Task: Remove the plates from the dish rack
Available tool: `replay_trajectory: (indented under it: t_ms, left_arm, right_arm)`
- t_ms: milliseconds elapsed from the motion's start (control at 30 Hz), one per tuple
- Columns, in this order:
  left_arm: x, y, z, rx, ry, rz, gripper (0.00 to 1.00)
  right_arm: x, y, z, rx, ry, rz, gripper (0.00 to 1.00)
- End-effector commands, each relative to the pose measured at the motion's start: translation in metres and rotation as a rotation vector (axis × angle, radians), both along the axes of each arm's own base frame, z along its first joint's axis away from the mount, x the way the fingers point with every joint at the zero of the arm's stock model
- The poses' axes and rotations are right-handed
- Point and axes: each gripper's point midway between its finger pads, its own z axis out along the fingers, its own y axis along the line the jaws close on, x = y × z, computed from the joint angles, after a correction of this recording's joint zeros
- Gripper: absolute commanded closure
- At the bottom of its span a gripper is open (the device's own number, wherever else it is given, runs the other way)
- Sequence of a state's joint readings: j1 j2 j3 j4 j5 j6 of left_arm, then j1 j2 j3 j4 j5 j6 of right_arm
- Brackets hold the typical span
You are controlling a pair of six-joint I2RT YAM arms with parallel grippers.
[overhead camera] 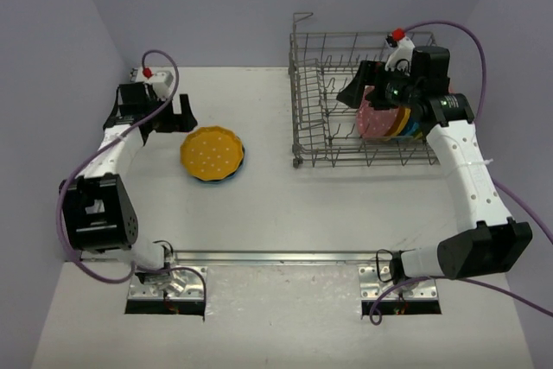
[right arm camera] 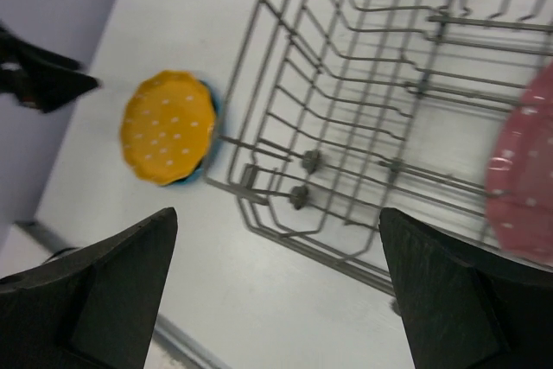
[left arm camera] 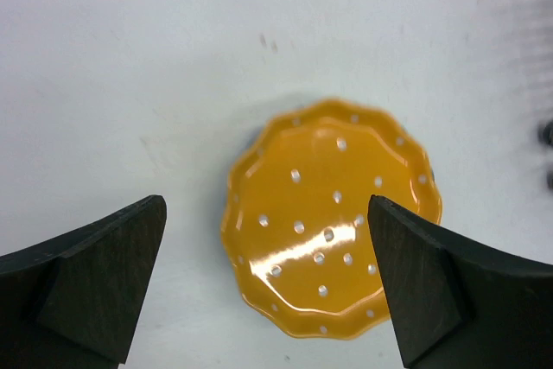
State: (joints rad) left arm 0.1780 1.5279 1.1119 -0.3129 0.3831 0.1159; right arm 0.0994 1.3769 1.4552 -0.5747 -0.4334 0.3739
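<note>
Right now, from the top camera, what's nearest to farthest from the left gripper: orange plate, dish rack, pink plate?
From the left gripper:
1. Orange plate, on the table just beside it.
2. Dish rack, across the table, right.
3. Pink plate, standing in the rack's right half.

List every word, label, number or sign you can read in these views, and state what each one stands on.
None: no readable text in any view.
The orange-yellow plate and the pink plate carry only white dots, no writing.
The dish rack is bare wire and the table shows no markings.
Any marking on the left arm or the right arm is too small to tell.
</note>
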Motion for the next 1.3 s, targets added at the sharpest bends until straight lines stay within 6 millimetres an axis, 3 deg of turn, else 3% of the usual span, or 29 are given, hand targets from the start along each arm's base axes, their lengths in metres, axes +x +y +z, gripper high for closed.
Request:
replay_trajectory:
  t_ms: [0,33,133,167,233,300,567,833,1000,1233,1267]
  left_arm:
    - [0.02,0.023,0.15,0.168,-0.398,0.08,0.0]
    - [0.017,0.025,0.156,0.181,-0.407,0.094,0.0]
    - [0.0,0.026,0.183,0.249,-0.461,0.095,0.0]
    - [-0.004,0.025,0.185,0.255,-0.466,0.093,0.0]
    - [-0.013,0.02,0.184,0.256,-0.465,0.083,0.0]
    - [-0.025,0.017,0.18,0.255,-0.465,0.077,0.0]
    - [-0.051,0.007,0.187,0.262,-0.514,0.069,0.0]
    - [-0.057,-0.011,0.184,0.254,-0.521,0.025,0.0]
    - [-0.057,-0.018,0.185,0.244,-0.523,0.015,0.0]
    - [-0.058,-0.021,0.183,0.242,-0.523,0.004,0.0]
    - [-0.058,-0.023,0.182,0.235,-0.52,-0.005,0.0]
  right_arm:
    - [0.019,-0.07,-0.004,-0.301,-0.059,-0.279,0.01]
    - [0.02,-0.079,-0.004,-0.338,-0.065,-0.313,0.01]
    - [0.025,-0.104,-0.011,-0.467,-0.077,-0.383,0.29]
    - [0.027,-0.108,-0.012,-0.489,-0.082,-0.394,0.31]
    - [0.031,-0.119,-0.018,-0.543,-0.075,-0.422,0.47]
    - [0.038,-0.124,-0.025,-0.577,-0.063,-0.434,0.53]
    - [0.063,-0.147,-0.072,-0.578,0.075,-0.504,0.52]
    - [0.072,-0.152,-0.11,-0.554,0.169,-0.494,0.5]
    - [0.08,-0.141,-0.137,-0.497,0.218,-0.464,0.51]
    - [0.091,-0.119,-0.16,-0.387,0.254,-0.417,0.5]
    - [0.093,-0.117,-0.161,-0.371,0.246,-0.409,0.53]
